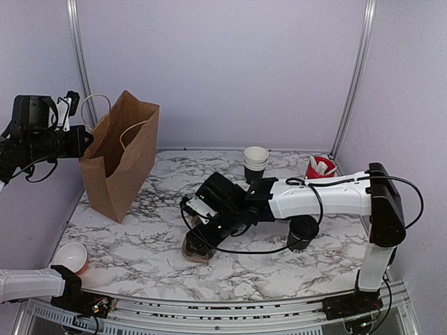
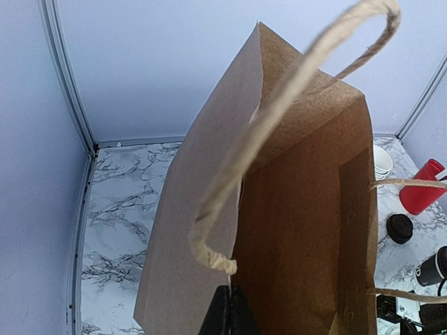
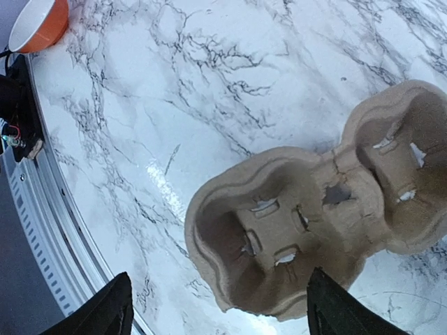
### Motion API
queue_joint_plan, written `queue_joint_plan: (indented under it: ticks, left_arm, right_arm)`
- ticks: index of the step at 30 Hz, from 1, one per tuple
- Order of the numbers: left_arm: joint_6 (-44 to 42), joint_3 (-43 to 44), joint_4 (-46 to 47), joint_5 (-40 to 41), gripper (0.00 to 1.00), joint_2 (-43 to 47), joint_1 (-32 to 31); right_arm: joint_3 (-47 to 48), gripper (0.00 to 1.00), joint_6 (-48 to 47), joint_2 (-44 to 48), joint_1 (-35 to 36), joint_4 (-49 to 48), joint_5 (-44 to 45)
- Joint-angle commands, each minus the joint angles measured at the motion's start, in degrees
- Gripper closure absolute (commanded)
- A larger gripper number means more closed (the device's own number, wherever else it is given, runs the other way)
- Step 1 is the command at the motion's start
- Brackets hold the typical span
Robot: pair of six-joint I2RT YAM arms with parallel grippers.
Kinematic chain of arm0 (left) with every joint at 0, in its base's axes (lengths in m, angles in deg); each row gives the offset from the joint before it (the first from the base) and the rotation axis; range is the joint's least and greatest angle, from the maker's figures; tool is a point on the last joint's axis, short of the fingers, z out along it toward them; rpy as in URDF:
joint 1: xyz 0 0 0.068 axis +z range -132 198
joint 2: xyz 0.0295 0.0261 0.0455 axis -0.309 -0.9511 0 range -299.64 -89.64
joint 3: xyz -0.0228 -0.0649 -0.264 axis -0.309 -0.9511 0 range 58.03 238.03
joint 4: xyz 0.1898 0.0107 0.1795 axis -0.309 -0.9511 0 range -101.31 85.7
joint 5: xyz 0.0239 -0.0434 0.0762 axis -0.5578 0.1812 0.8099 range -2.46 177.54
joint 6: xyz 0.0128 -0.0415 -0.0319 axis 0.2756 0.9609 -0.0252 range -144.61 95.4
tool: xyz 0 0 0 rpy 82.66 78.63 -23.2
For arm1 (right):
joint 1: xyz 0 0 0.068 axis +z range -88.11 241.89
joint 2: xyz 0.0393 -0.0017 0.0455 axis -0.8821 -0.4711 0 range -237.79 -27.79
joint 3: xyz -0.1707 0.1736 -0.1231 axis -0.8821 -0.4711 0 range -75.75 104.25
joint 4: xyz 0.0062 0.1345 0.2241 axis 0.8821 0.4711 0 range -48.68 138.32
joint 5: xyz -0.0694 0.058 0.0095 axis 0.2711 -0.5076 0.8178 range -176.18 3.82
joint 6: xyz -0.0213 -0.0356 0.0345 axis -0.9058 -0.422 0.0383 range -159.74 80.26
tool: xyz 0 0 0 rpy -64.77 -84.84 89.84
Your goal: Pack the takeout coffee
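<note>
On the marble table point(image 1: 150, 244) I count one paper bag, one bowl, one cup carrier, one stack of cups, one takeout coffee and one red cup. At the far left, the left gripper point(image 1: 84, 142) is raised at about 10 o'clock. In the left wrist view its two dark fingers point(image 2: 222, 315) are pressed together, pinching the top edge of the brown paper bag point(image 1: 119, 164). The bag stands upright and open, with two rope handles point(image 2: 204, 230). At about 8 o'clock, at the near-left edge, sits the orange bowl point(image 1: 70, 257) with a white inside. Close to the middle, a little toward 6 o'clock, lies the pulp cup carrier point(image 3: 300, 230). Two wells of it show, and both hold nothing. The right gripper point(image 3: 218, 273) is over the carrier with its fingers point(image 3: 115, 307) spread wide and grasping nothing. One finger tip overlaps the carrier's near rim in the wrist view, but I cannot tell if it touches. At about 12 to 1 o'clock stands the stack of cups point(image 1: 255, 162), black with white rims; I cannot count them surely. The takeout coffee point(image 1: 303, 234), a black cup with a black lid, stands upright at 3 o'clock from the carrier, just beside the right forearm and partly hidden by it. At 2 o'clock, by the far-right corner, is the red cup point(image 1: 320, 168) with white pieces inside.
</note>
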Motion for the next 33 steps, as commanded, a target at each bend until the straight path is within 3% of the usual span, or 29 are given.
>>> queue_joint_plan:
  ticks: [1, 10, 33]
  left_arm:
    - [-0.2, -1.0, 3.0, -1.3, 1.00, -0.1, -0.1]
    - [-0.2, -1.0, 3.5, -1.7, 1.00, -0.3, -0.1]
    - [-2.7, -0.5, 2.3, -2.1, 1.00, -0.7, 0.0]
  right_arm:
    - [2.7, 0.16, -7.6, 0.3, -2.8, 1.8, 4.9]
    - [9.1, 0.16, -26.8, -5.8, -5.1, 3.4, 4.6]
    - [18.7, 0.22, -35.6, -18.0, -7.1, 12.0, 2.4]
